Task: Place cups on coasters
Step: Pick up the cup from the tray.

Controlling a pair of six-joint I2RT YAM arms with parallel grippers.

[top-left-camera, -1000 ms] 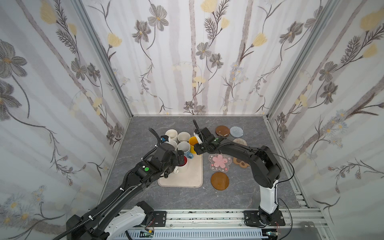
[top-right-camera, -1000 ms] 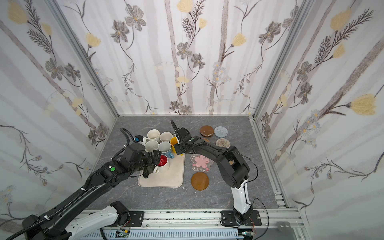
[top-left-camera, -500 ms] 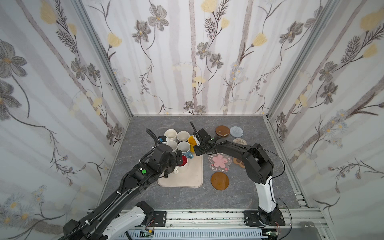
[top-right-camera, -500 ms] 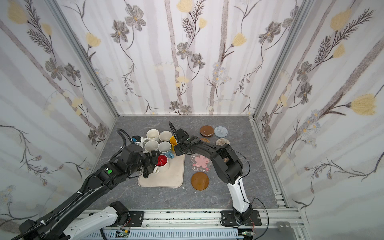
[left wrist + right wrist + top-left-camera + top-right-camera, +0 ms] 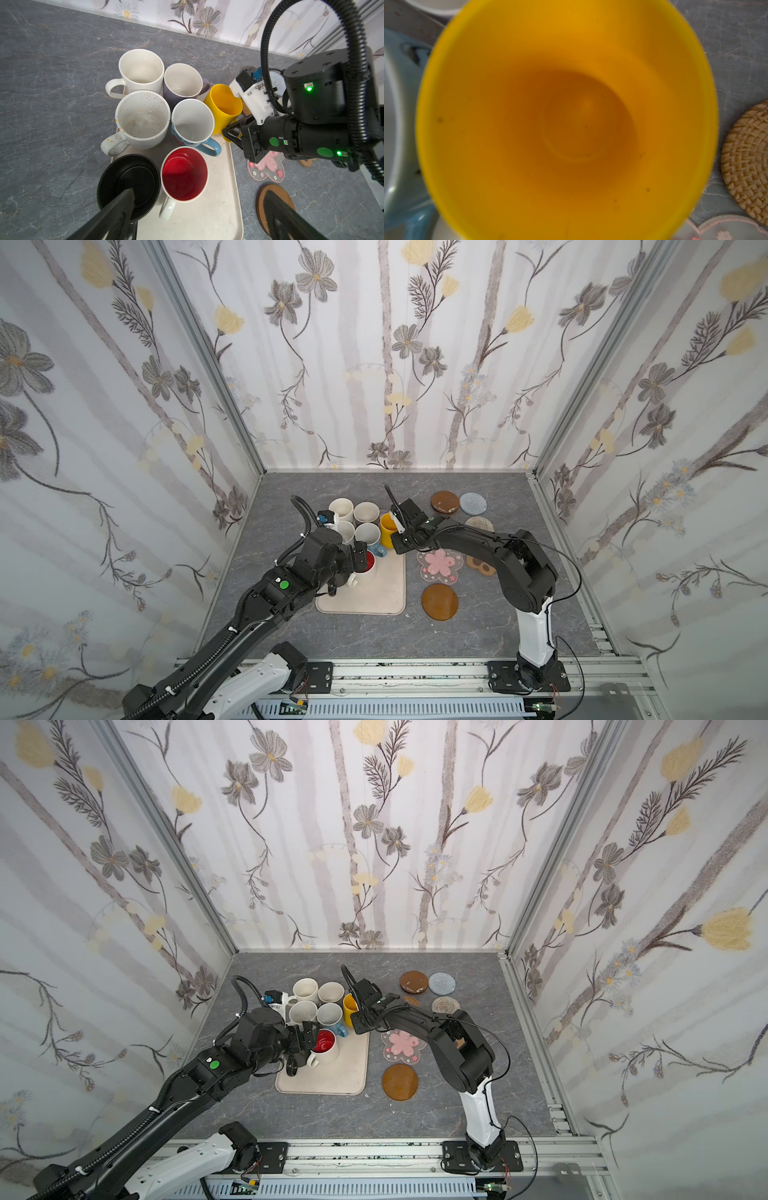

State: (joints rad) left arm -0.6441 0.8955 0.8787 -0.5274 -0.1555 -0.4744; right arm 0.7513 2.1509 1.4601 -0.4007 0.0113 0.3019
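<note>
With your right pincer clenched on the handle of the yellow mug, a slanted lift may topple the patterned mug beside it.

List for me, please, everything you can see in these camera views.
table: one, grey marbled, under everything
tray: one, beige, table centre
mugs: seven; yellow, black, red-lined, lavender, blue-patterned, two white; clustered at tray's far end
coasters: seven; two brown discs, grey, beige and golden woven rounds, pink flower, brown paw; right of tray
left pincer: one, black, open over the black mug
right pincer: one, black, at the yellow mug handle
</note>
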